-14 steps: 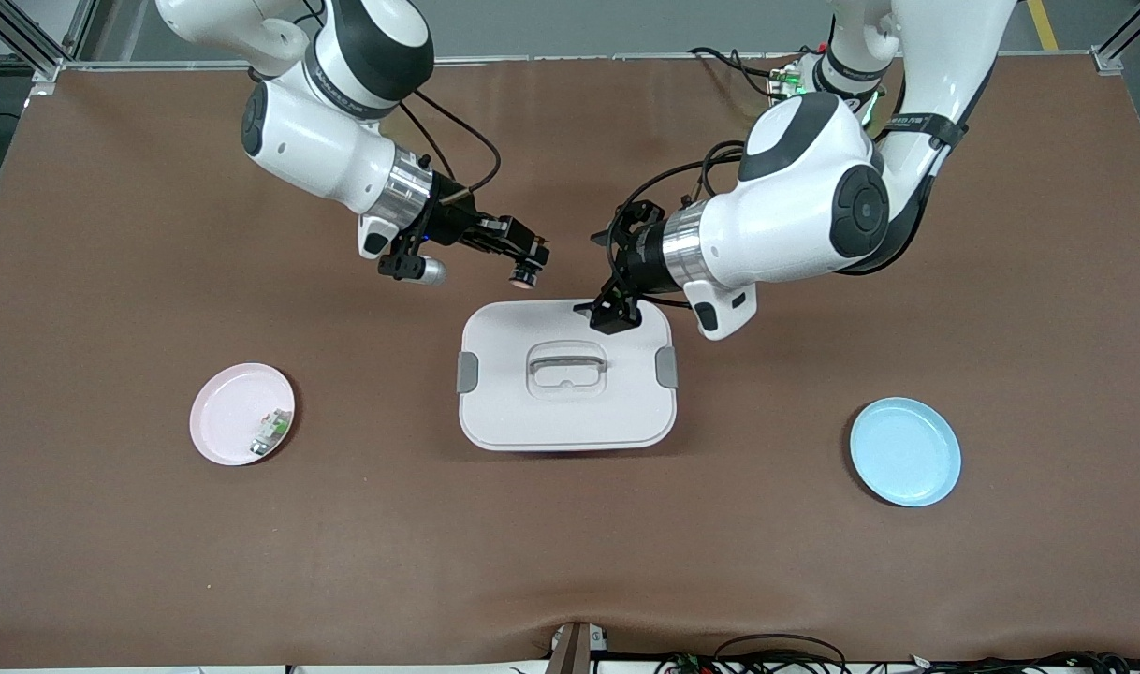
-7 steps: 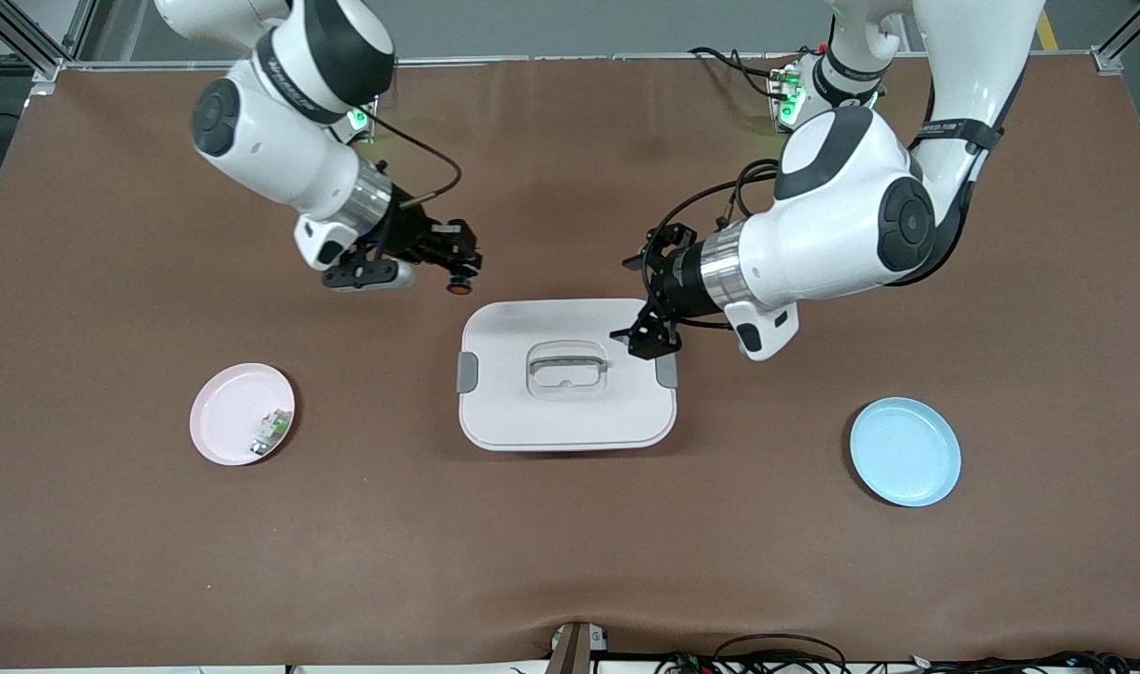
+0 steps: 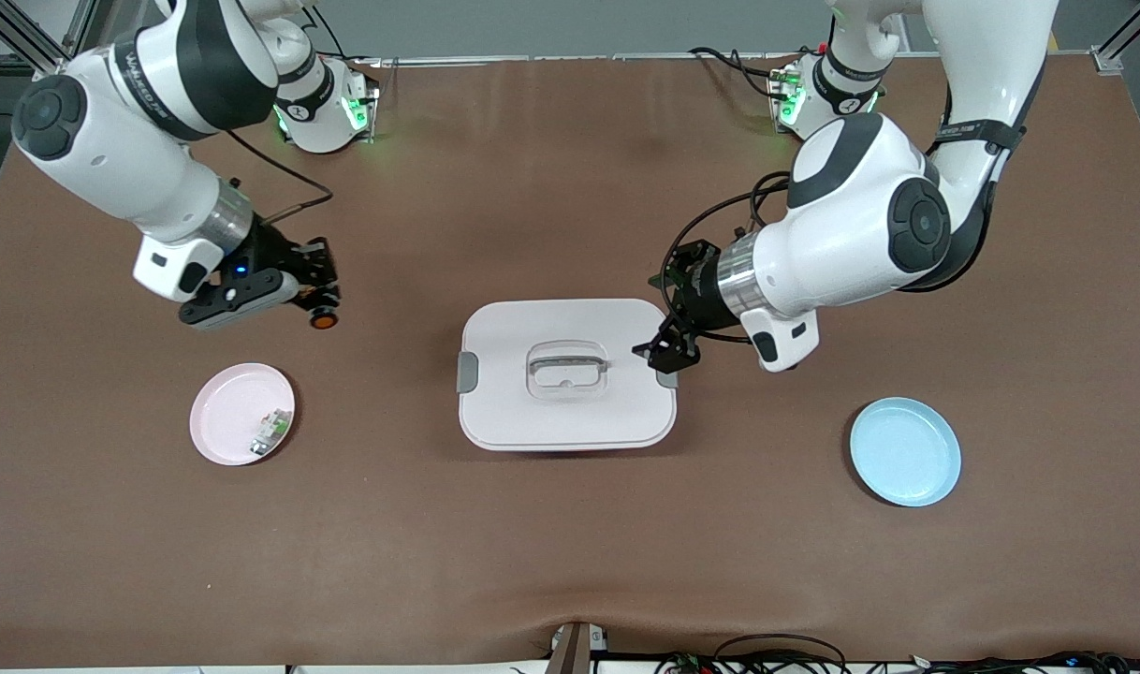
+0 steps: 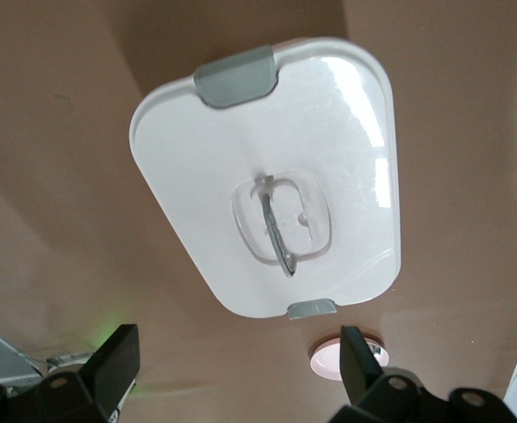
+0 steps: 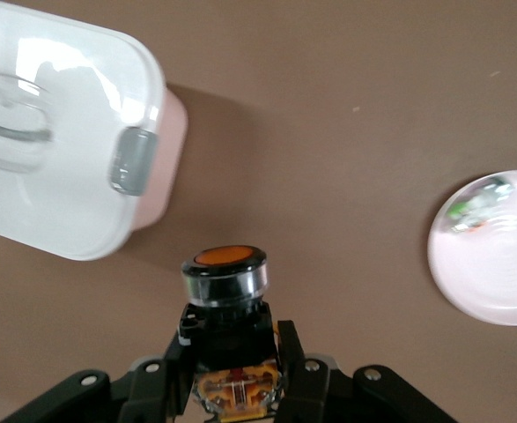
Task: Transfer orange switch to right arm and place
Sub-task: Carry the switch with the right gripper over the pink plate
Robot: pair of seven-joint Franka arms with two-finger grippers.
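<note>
The orange switch [image 3: 323, 319], a stubby black cylinder with a round orange button end, is held in my right gripper [image 3: 315, 305] above the bare table, between the white box and the pink plate. In the right wrist view my right gripper [image 5: 232, 363] is shut on the switch [image 5: 225, 280], fingers clamped on its black body. My left gripper [image 3: 668, 354] is open and empty over the edge of the white box at the left arm's end. In the left wrist view its fingers [image 4: 115, 363] stand wide apart around my left gripper [image 4: 236, 374].
A white lidded box [image 3: 514, 412] with grey clips and a handle sits mid-table, also seen in the left wrist view [image 4: 328, 115]. A pink plate [image 3: 222, 412] holds a small green-and-white part [image 3: 270, 431]. A blue plate [image 3: 905, 451] lies toward the left arm's end.
My right gripper has carried the switch away from the box toward the right arm's end, closer to the pink plate. My left gripper has drawn back toward the left arm's end, empty.
</note>
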